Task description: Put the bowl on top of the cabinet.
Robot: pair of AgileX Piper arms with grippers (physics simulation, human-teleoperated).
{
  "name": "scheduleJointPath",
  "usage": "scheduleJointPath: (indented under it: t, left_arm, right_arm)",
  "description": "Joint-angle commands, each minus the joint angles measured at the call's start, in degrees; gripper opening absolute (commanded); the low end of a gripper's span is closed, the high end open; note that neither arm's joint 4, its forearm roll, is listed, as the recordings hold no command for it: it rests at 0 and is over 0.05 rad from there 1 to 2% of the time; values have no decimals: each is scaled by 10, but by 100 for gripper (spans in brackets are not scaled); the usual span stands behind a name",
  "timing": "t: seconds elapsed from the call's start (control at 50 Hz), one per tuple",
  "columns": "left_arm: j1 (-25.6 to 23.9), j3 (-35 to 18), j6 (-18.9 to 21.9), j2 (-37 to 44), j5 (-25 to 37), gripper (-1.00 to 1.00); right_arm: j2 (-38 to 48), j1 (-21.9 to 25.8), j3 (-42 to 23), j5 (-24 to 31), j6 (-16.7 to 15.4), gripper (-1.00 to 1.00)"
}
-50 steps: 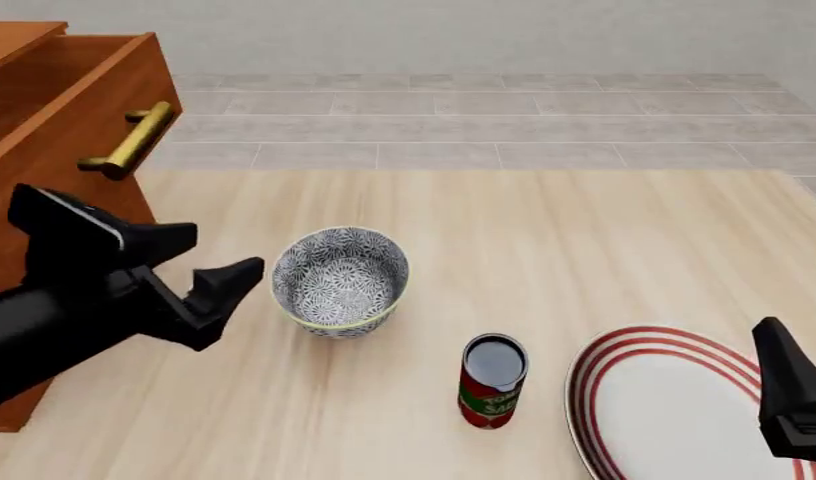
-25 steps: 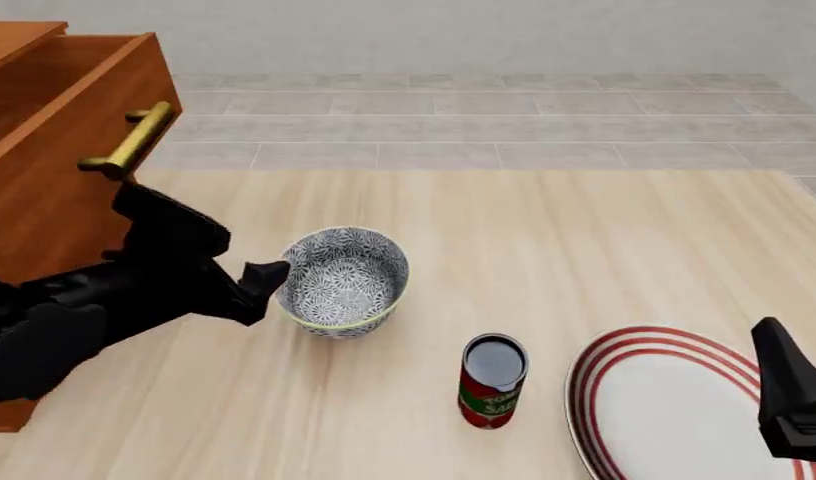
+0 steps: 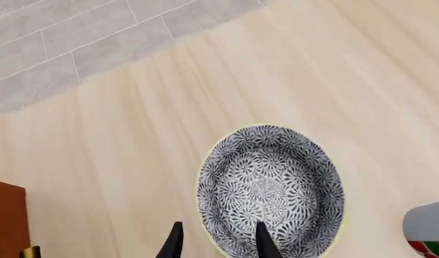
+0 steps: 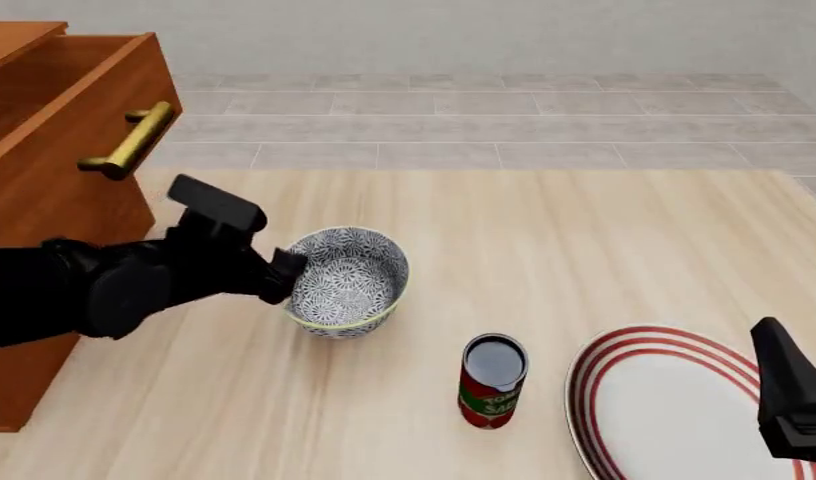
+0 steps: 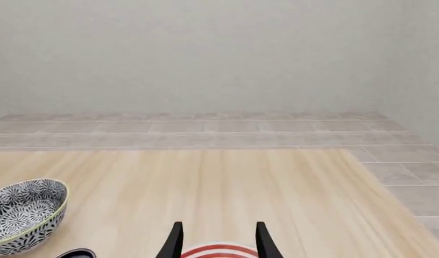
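The bowl (image 4: 352,272), white with a dense dark floral pattern and a yellowish rim, stands upright on the table near the cabinet (image 4: 48,170). My left gripper (image 4: 288,272) is at the bowl's left rim. In the left wrist view its fingers straddle the rim of the bowl (image 3: 273,188), one inside and one outside, and the left gripper (image 3: 218,244) is open. Low at the right, my right gripper (image 5: 218,242) stands open over the plate, holding nothing. The bowl (image 5: 22,215) also shows in the right wrist view.
A red-labelled can (image 4: 492,382) stands upright in front of and to the right of the bowl. A flat red-ringed white plate (image 4: 662,410) lies at the near right. The cabinet's top drawer juts out, with a brass handle (image 4: 131,140).
My left arm has swung right and forward from beside the cabinet until its fingers reach the bowl's left rim. The bowl, can, plate and right arm have not moved.
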Motion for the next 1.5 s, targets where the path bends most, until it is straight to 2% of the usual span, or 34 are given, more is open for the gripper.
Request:
scheduleJointPath:
  t: [0.02, 0.08, 0.2, 0.72, 1.4, 1.42, 1.5]
  left_arm:
    - [23, -27, -1, 49, -12, 100]
    - [27, -24, 6, 59, -26, 100]
    - [32, -29, -6, 82, -38, 100]
    - [23, -55, -29, 152, -53, 100]
    - [43, -76, -47, 252, -91, 100]
    - [41, -76, -48, 256, -95, -100]
    - [41, -68, -50, 253, -97, -100]
  right_arm:
    - [0, 0, 0, -1, 1, 100]
    - [0, 2, 0, -1, -4, 100]
    - [0, 1, 0, -2, -4, 100]
    - [-1, -1, 0, -6, 0, 100]
    - [-1, -3, 0, -8, 2, 100]
    - [-1, -3, 0, -8, 1, 100]
    - [-1, -4, -1, -8, 0, 100]
